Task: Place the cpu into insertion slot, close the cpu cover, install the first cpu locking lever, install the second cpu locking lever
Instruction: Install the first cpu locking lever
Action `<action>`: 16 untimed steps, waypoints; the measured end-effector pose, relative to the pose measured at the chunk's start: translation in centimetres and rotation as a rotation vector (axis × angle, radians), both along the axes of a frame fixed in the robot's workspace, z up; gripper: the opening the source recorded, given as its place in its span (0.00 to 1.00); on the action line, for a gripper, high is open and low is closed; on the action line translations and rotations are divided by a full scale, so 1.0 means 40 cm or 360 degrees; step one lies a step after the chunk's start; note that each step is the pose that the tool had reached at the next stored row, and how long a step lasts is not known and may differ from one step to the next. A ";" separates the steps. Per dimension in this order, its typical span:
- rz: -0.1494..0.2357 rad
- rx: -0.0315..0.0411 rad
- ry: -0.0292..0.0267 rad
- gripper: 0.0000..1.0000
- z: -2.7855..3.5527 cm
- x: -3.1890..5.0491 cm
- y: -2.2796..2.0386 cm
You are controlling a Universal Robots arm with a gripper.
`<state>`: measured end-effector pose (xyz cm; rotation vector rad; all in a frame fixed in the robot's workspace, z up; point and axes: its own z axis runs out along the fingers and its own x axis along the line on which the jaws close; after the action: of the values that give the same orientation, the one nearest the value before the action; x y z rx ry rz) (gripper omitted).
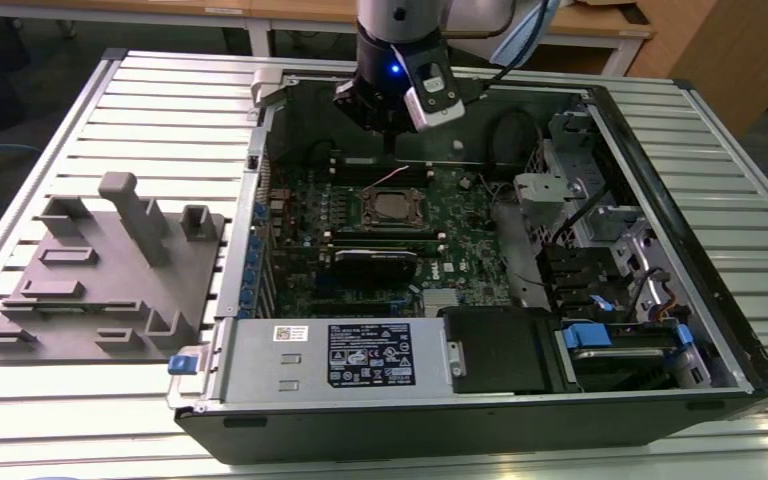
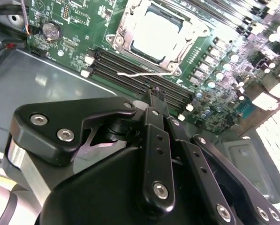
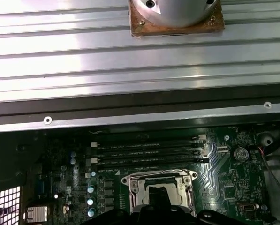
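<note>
Slatted metal table (image 1: 117, 90) carries an open PC case (image 1: 491, 400). The gripper (image 2: 157, 93) fingers are pressed together. Arm hangs straight down above the board's far edge; cpu (image 2: 156, 33) already sits in the insertion slot (image 1: 391, 207), cpu cover (image 2: 125, 21) framing it.

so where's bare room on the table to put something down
Free: the slatted table in front of the grey fixture, and the strip along the case at the exterior view's right. Crowded: inside the case, around the socket under the gripper.
</note>
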<state>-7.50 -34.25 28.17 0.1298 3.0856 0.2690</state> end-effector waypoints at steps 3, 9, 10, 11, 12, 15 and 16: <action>0.0001 0.0000 0.00000 0.10 -0.010 0.006 0.002; 0.0001 0.0000 -0.00001 0.10 -0.037 0.006 0.002; 0.0001 -0.0001 -0.00001 0.10 -0.038 0.006 0.002; 0.0001 -0.0001 0.00000 0.10 -0.038 0.006 0.002; 0.0001 -0.0001 0.00000 0.10 -0.038 0.006 0.002; 0.0001 0.0003 -0.00004 0.10 -0.040 0.005 0.003; 0.0001 0.0003 -0.00006 0.10 -0.041 0.005 0.005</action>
<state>-7.31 -34.06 26.54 0.1289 3.0851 0.2724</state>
